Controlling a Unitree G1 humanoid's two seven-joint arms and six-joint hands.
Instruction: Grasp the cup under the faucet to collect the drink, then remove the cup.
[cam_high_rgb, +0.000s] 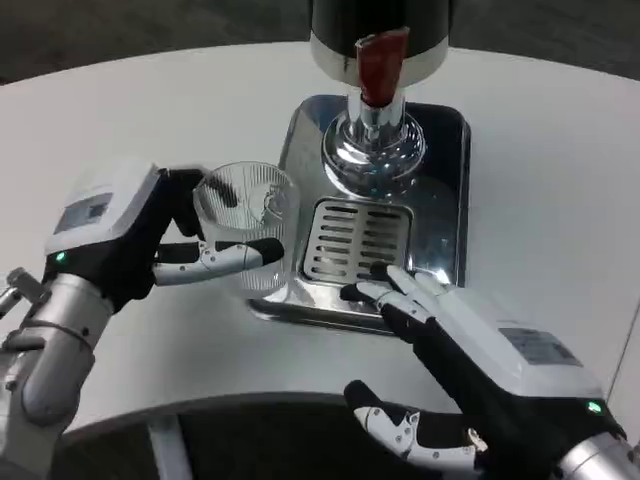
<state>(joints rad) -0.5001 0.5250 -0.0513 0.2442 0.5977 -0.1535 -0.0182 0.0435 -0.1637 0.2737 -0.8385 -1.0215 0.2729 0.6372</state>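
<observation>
A clear ribbed plastic cup (248, 235) is held in the air over the left edge of the dispenser's steel base (450, 170), left of the slotted drip grate (355, 240). My left hand (140, 235) grips the cup from the left, with fingers wrapped around its front and back. The faucet with its red lever (378, 65) and chrome spout (372, 140) hangs over the grate, to the right of the cup. My right hand (470, 350) hovers open near the front right corner of the base, fingertips over its front edge by the grate and holding nothing.
The dark dispenser body (380, 25) rises at the top centre. The white round table (540, 150) spreads on all sides, and its front edge curves just below my hands.
</observation>
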